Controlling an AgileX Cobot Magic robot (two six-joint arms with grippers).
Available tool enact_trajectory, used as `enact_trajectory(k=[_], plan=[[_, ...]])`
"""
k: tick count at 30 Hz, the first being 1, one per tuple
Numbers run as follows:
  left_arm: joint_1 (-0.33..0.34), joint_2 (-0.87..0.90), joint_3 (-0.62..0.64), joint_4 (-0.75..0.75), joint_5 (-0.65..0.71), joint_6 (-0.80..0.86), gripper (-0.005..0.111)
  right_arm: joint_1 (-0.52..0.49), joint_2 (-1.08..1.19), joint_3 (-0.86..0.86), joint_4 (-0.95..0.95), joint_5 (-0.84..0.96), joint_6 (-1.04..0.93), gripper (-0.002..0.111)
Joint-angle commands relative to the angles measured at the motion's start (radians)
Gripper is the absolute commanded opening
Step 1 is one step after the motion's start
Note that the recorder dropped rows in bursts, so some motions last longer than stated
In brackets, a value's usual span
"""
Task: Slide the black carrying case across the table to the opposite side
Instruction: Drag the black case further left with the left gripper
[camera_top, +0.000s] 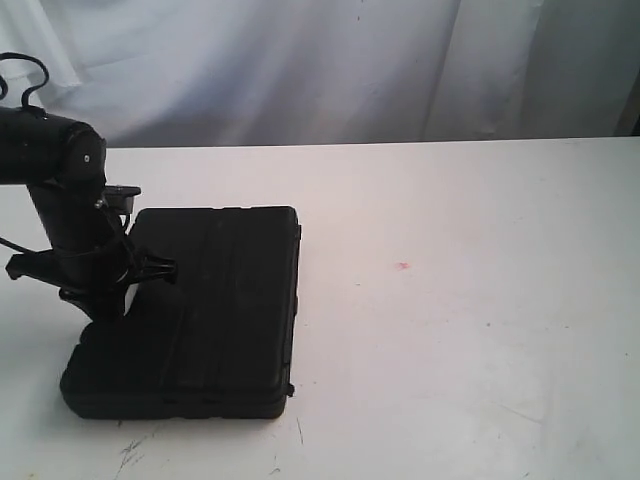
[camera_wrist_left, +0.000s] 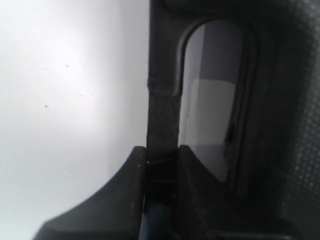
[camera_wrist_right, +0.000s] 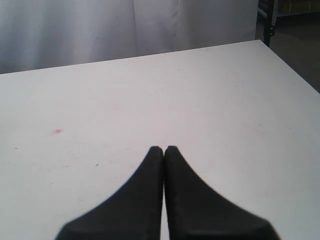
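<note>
Left end effector (camera_wrist_left: 161, 150) clamped on handle (camera_wrist_left: 162, 115) of black carrying case (camera_top: 210, 310) | right end effector (camera_wrist_right: 164, 149) closed, empty, well apart

The right gripper (camera_wrist_right: 163, 150) shows as two smooth black tapered fingers (camera_wrist_right: 140, 200) pressed together along their inner faces, holding nothing. They hang over the large plain white tabletop (camera_wrist_right: 225, 100), which carries a few faint dark specks. A tiny red speck (camera_wrist_right: 57, 131) lies on the surface, well apart from the fingertips. Beyond the table's far edge hangs a pale white pleated curtain (camera_wrist_right: 100, 30). Past one corner stands a dark metal frame post (camera_wrist_right: 270, 20) on a dim brown floor (camera_wrist_right: 300, 45).
</note>
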Motion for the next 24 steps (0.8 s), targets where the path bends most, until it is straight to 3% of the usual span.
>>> enact_trajectory(k=[1,13,24], plan=[[0.024,0.003,0.000,0.073,0.050,-0.012,0.000,0.003,-0.006,0.004,0.002,-0.002,-0.001,0.000],[0.105,0.003,0.000,0.098,0.069,-0.012,0.000,0.003,-0.006,0.004,0.002,-0.002,0.003,0.000],[0.115,0.003,0.000,0.121,0.067,0.020,0.000,0.003,-0.006,0.004,0.002,-0.002,0.003,0.000]])
